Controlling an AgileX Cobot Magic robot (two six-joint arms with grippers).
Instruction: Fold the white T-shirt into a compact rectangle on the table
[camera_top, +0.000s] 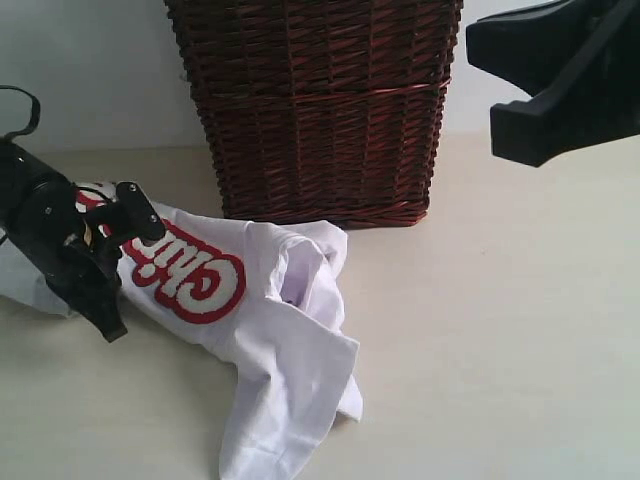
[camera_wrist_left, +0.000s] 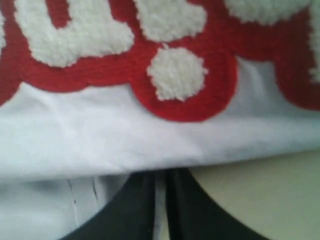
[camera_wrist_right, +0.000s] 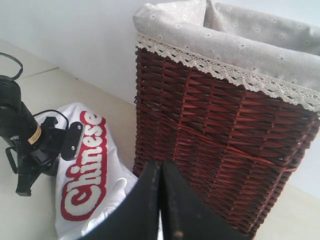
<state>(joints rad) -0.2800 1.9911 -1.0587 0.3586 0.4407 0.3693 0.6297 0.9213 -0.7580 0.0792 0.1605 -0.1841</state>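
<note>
- White T-shirt lies crumpled on bench, left of centre. Its far edge is right by the foot of the wicker basket, and the near end trails twd the front in a bunched fold.
- Red-edged lettering faces up, so prob. front side up. Shirt is nowhere near flat yet.
- Left arm is low at the shirt's left edge. Left jaws are nearly together with a thin sliver of white cloth between them, so it reads as a pinch on the hem just below the lettering.
- Right arm hangs high, well apart from the shirt. Right jaws are closed w/ nothing in them.
- Step in hand, by my read: secure the left edge, then spread the shirt before any fold.
- To do it well:
  - Check the pinch has cloth in it and not just a skim. Can't tell how many layers are caught.
  - Pull low along the bench, away from the basket, slow enough that wrinkles run out instead of dragging the whole heap.
  - Bring the right arm down to the opp. side to anchor or counter-pull. One-sided pull prob. just slides it.
  - Keep cloth off the basket weave, as it may snag.
</note>
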